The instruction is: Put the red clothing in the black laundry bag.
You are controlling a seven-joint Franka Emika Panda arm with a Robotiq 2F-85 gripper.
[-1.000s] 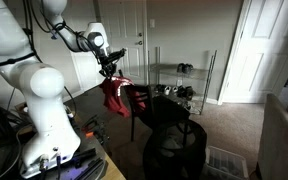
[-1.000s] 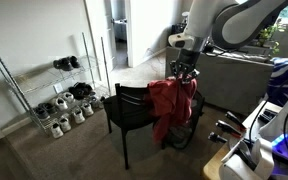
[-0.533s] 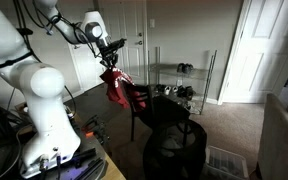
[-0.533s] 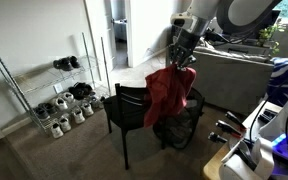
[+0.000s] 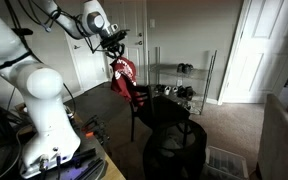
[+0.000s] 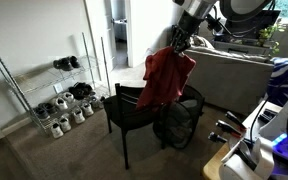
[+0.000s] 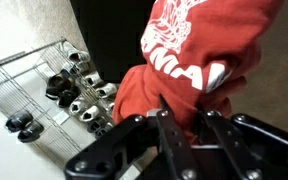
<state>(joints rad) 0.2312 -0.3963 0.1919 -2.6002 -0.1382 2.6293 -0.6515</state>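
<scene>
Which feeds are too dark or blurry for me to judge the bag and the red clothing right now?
In an exterior view the room is dim; the black laundry bag nearly merges with the dark chair. In an exterior view light is brighter, so the red clothing stands out. In the wrist view the gripper is close and soft-focused.

The red clothing [image 6: 165,78] hangs in open air, and you have nothing beside it at that height. Directly under it stands the black chair [image 6: 127,112], its backrest close to the cloth's lower edge. The black laundry bag [image 6: 180,125] sits just beside the chair, nothing lying over its top. The sofa [image 6: 239,72] stands close behind the bag; the shoe rack [image 6: 34,95] is well apart.
</scene>
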